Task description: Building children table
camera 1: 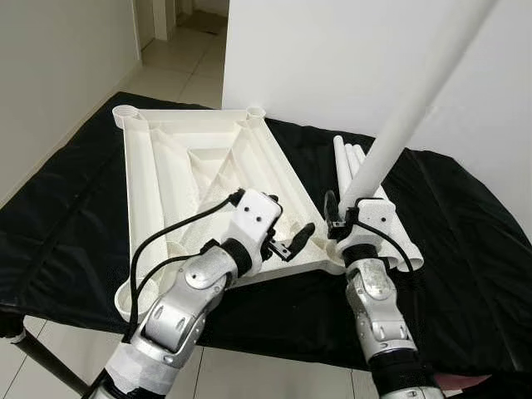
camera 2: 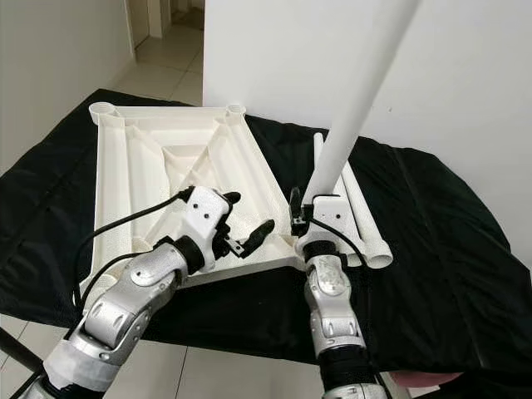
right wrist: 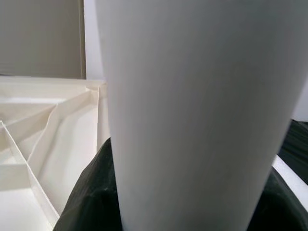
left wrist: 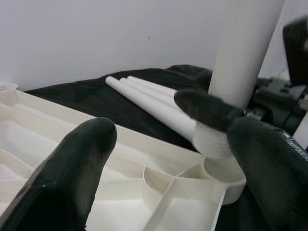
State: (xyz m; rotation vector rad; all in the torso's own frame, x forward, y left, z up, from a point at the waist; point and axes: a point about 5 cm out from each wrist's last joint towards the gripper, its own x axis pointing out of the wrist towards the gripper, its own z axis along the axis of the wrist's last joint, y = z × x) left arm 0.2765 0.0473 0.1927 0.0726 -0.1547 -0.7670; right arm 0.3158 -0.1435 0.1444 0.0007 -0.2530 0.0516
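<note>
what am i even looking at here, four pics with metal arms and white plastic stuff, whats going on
This is a humanoid robot putting together a child's table. The two wide pictures come from cameras in its head, looking down at its own silver arms. The other two come from a camera on each wrist, looking along that gripper's black fingers.

On the black cloth lies the white tabletop, upside down, ribs showing. Beside it lie spare legs.

The right gripper holds one white leg tilted, its lower end at the tabletop's near corner socket. The left gripper is open, over the tabletop's near edge beside that corner.
</note>
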